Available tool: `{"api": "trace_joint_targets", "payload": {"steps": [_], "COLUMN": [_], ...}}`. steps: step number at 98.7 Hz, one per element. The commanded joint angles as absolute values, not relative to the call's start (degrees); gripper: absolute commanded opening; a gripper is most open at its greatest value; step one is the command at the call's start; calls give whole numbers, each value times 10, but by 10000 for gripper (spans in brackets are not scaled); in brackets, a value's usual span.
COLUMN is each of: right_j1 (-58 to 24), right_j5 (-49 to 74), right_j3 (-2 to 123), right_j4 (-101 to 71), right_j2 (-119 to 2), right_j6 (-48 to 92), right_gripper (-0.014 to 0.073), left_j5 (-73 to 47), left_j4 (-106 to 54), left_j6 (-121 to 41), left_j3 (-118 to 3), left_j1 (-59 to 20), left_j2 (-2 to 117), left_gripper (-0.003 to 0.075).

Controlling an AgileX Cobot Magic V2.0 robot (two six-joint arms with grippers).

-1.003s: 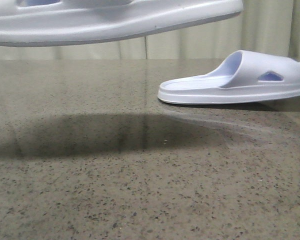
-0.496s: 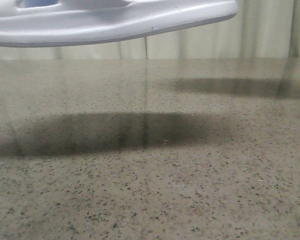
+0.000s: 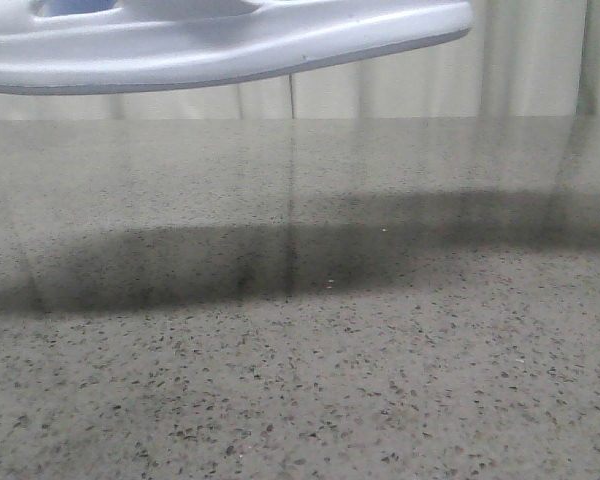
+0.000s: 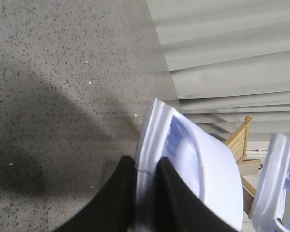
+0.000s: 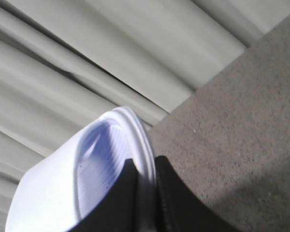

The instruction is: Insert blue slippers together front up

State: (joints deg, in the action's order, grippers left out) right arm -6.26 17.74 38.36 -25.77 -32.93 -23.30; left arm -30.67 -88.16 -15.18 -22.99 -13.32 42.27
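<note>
One pale blue slipper (image 3: 230, 45) hangs in the air at the top left of the front view, its thick sole towards the table. In the left wrist view my left gripper (image 4: 146, 166) is shut on the sole rim of this slipper (image 4: 208, 164), whose ribbed footbed shows. The other slipper (image 4: 275, 188) is in the air off to the side of it. In the right wrist view my right gripper (image 5: 146, 166) is shut on the sole rim of that second slipper (image 5: 63, 193), held above the table. The second slipper and both grippers are out of the front view.
The speckled grey stone table (image 3: 300, 380) carries two broad shadows. A pale pleated curtain (image 3: 430, 90) hangs behind its far edge. A wooden slatted frame (image 4: 239, 137) shows beyond the table in the left wrist view.
The second slipper, lying on the table at the right earlier, has risen out of the front view. Its shadow has spread and come forward. The left slipper has barely shifted left.
</note>
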Motion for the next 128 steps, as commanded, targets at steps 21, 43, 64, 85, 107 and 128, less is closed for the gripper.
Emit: {"api": "trace_joint_targets", "payload": {"steps": [21, 43, 64, 85, 107, 128], "right_j1": [-60, -60, -60, -60, -60, -60], "right_j5": [242, 274, 301, 318, 329, 349], "right_j3": [404, 404, 404, 404, 404, 401], "right_j4": [-287, -287, -289, -321, -334, -377], "right_j2": [-324, -324, -331, -331, -331, -331], "right_j6": [-231, -226, -220, -170, -146, -112], "right_gripper": [-107, -107, -107, -107, -107, -107], "left_j5": [-328, -339, -363, -387, -411, -427], "left_j4": [-907, -907, -907, -907, -909, -924], "left_j6": [-153, -155, -158, -161, -161, -163], "left_j3": [-250, -250, -250, -250, -250, -250], "left_j1": [-138, -138, -138, -138, -138, -138], "left_j2": [421, 421, 421, 421, 421, 421], "left_gripper": [16, 16, 16, 16, 16, 16]}}
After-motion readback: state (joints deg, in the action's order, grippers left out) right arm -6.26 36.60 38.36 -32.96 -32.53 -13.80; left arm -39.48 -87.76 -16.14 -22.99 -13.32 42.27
